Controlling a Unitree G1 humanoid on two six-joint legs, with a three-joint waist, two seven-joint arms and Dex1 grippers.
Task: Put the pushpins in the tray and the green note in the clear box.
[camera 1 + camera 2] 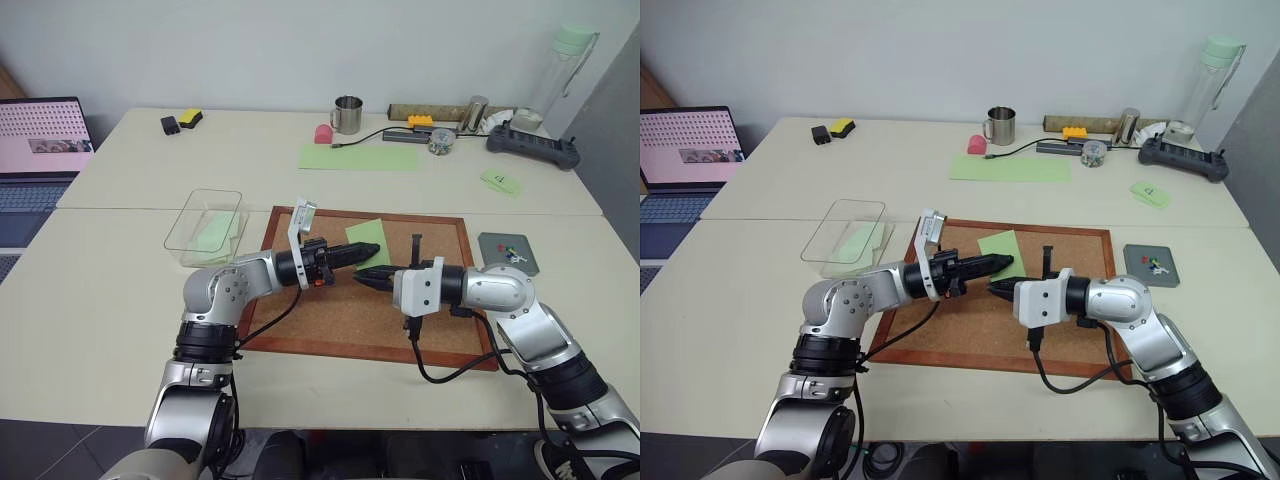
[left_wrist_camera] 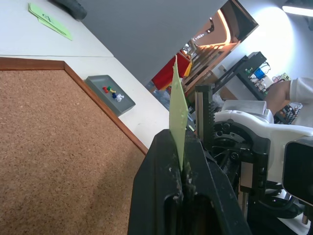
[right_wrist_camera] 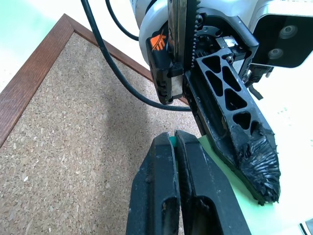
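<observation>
I have both arms meeting over the cork board [image 1: 330, 310]. My left gripper [image 1: 362, 253] points level toward the right one, its fingers [image 2: 168, 186] clamped on the green note [image 1: 366, 240], which stands on edge between them in the left wrist view. My right gripper [image 1: 372, 277] points back at it, fingers [image 3: 164, 196] pressed together; the right wrist view shows a sliver of green at their tips, but I cannot tell whether they grip the note or just touch it. The clear box [image 1: 203, 226] sits on the surface just left of the board, with a pale green sheet lying in it. The grey tray [image 1: 508, 253] rests to the right of the board, the pushpins [image 1: 513, 250] lying inside it among a few others.
</observation>
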